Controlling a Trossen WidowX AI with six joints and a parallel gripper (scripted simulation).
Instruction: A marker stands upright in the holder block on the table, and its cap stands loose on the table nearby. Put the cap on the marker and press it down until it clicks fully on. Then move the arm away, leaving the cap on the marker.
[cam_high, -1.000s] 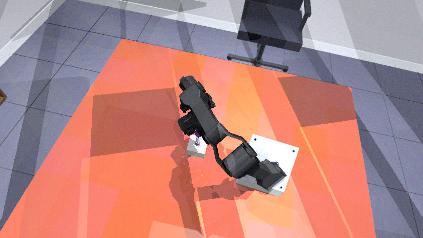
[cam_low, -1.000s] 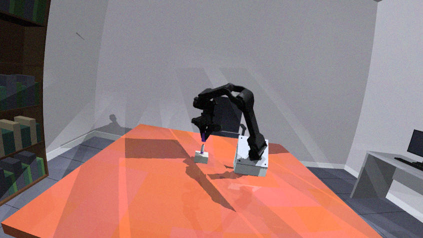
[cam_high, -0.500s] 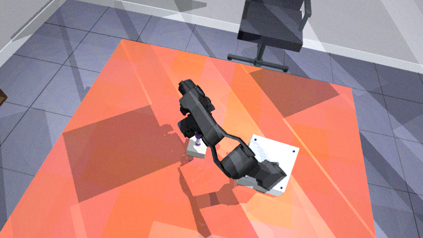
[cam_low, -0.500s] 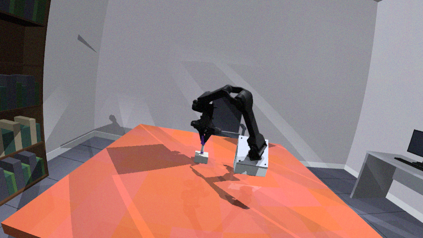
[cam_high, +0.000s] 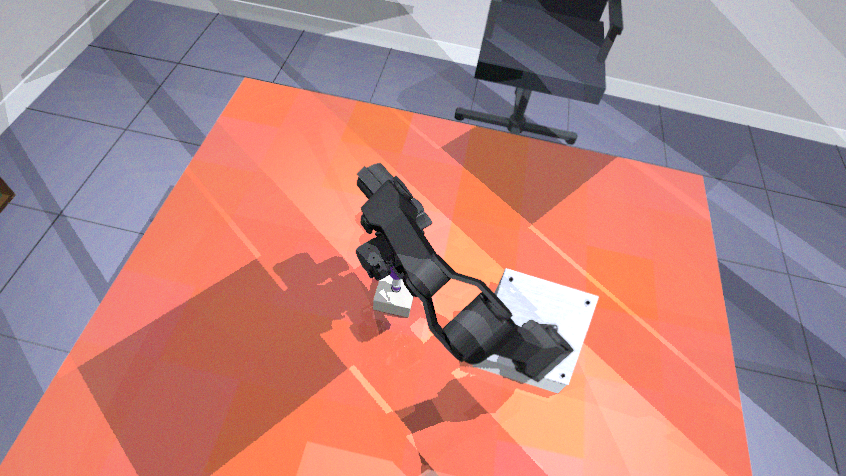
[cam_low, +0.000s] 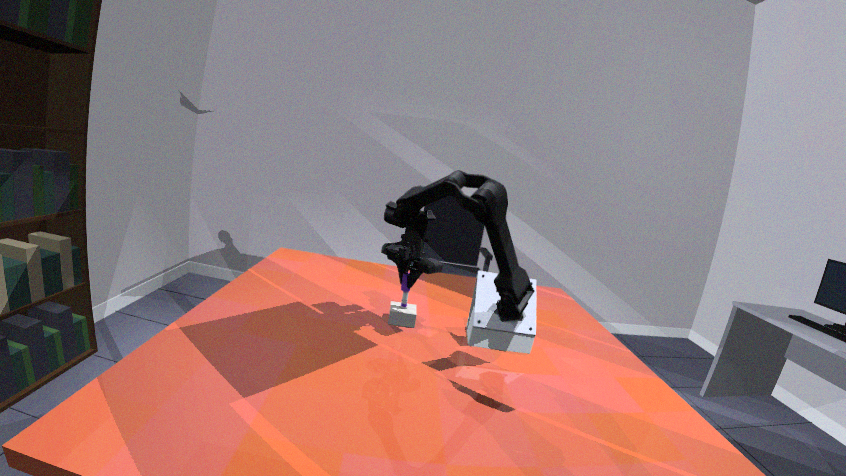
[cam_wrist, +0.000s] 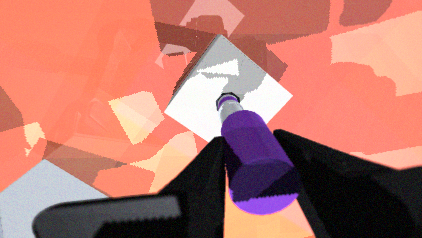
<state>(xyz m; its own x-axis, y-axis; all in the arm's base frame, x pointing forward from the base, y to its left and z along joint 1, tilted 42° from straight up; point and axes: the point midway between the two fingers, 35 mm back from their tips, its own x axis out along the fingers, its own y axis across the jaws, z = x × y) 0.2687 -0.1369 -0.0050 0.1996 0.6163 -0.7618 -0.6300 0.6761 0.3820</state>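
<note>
The pale holder block (cam_high: 391, 305) (cam_low: 402, 316) (cam_wrist: 192, 106) sits on the orange table. The marker (cam_high: 396, 286) (cam_low: 404, 297) (cam_wrist: 230, 109) stands upright in it, with grey body and a purple ring low down. My gripper (cam_low: 405, 280) (cam_wrist: 247, 140) is shut on the purple cap (cam_high: 394, 274) (cam_low: 405, 285) (cam_wrist: 252, 145), directly above the block. The cap's lower end is at the top of the marker's visible grey part, in line with it. The marker's tip is hidden, and how deep it sits in the cap I cannot tell.
The arm's white base plate (cam_high: 547, 301) (cam_low: 502, 340) (cam_wrist: 42, 192) stands right of the holder block in the top and exterior views. A dark office chair (cam_high: 541, 53) is beyond the table's far edge. Shadows lie across the table.
</note>
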